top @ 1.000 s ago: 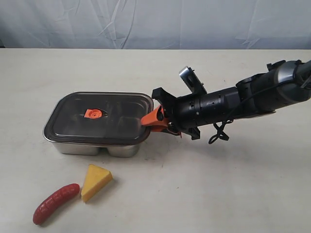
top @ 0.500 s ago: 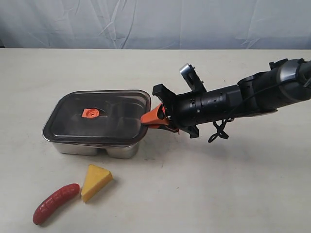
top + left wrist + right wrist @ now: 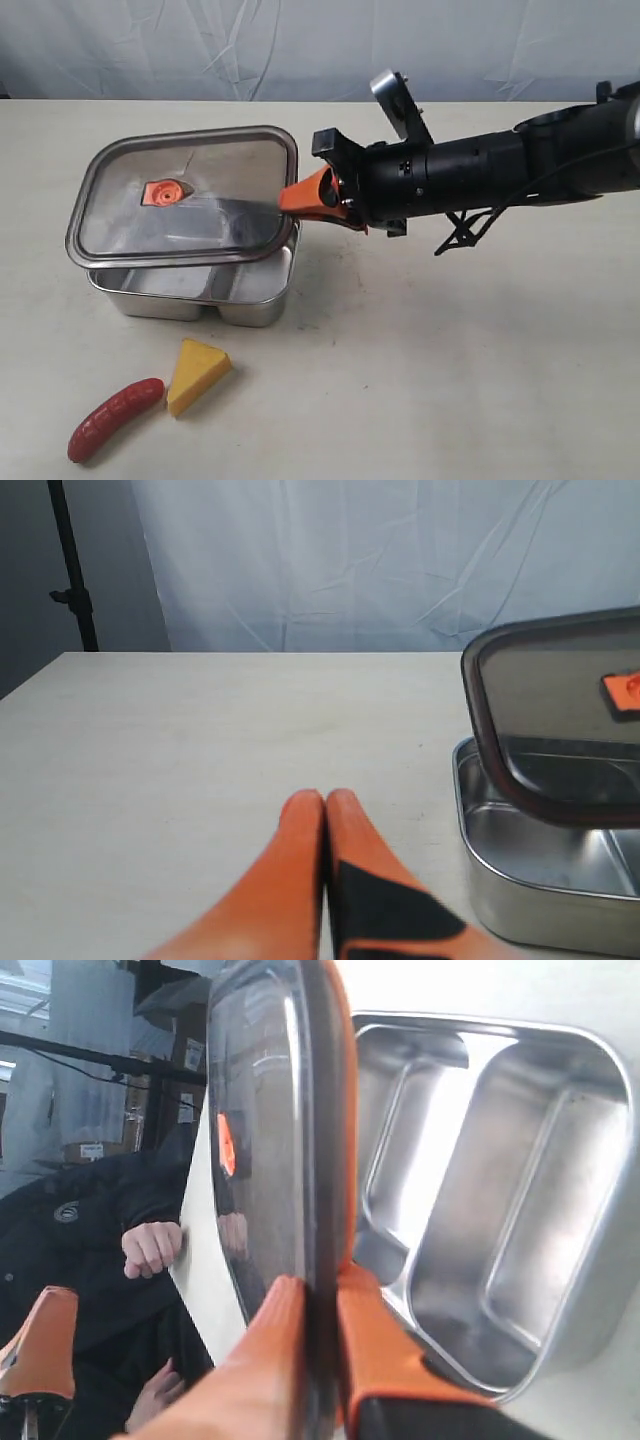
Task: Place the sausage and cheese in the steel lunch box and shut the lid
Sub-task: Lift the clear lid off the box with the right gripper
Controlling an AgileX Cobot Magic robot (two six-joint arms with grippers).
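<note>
My right gripper [image 3: 292,200] [image 3: 320,1295] is shut on the right edge of the dark tinted lid [image 3: 185,195] [image 3: 275,1130], holding it lifted and tilted above the steel lunch box [image 3: 190,290] [image 3: 500,1210]. The lid's orange valve [image 3: 165,191] shows near its centre. Both compartments of the box look empty. The yellow cheese wedge [image 3: 197,374] and the red sausage [image 3: 115,418] lie on the table in front of the box. My left gripper [image 3: 325,800] is shut with nothing in it, high over the table to the side of the box [image 3: 540,870], about level with the raised lid [image 3: 560,710].
The pale table [image 3: 450,380] spreads to the right and front of the box. A wrinkled light backdrop [image 3: 300,45] hangs behind it. A dark stand [image 3: 72,570] rises past the table's far edge in the left wrist view.
My right gripper has risen with the lid, pulling it up off the lunch box and tilting it. The sausage and cheese have not moved.
</note>
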